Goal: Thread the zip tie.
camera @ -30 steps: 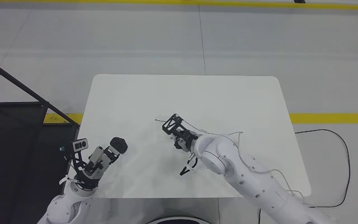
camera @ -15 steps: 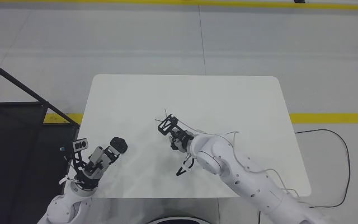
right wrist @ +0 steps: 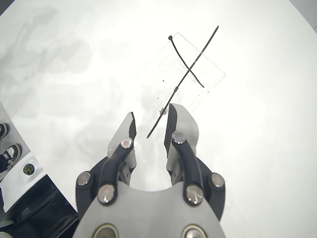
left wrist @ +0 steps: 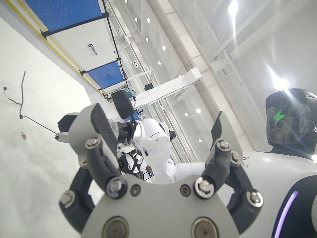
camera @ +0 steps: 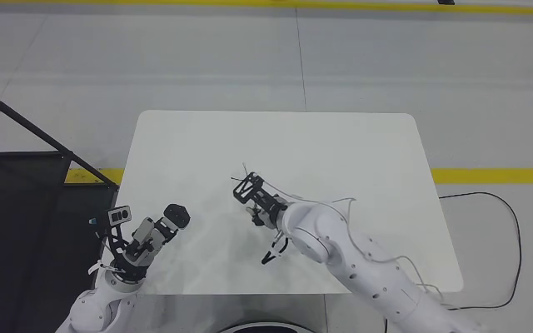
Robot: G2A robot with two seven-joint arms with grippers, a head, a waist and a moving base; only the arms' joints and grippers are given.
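Two thin black zip ties are held up above the white table [camera: 358, 150]. The longer zip tie [right wrist: 198, 56] runs back between my right gripper's fingers and has a small knot [right wrist: 175, 89] partway along. The shorter zip tie [right wrist: 182, 59] shows its square head at one end. My right gripper [right wrist: 151, 115] is open, with the long tie's tail passing close to one finger [right wrist: 171, 122]. Seen from above, the right gripper [camera: 244, 183] is left of the table's middle, by the zip ties [camera: 242, 172]. My left gripper [camera: 176, 215] stands open and empty at the front left edge, pointing upward.
A clear stand rises from the table at the ties. A small brown speck [right wrist: 162, 111] sits beside the long tie. Bare table stretches to the right and the back. A dark stand [camera: 33, 216] is off the table's left side.
My right gripper has shifted slightly left toward the zip ties. The left arm has not moved.
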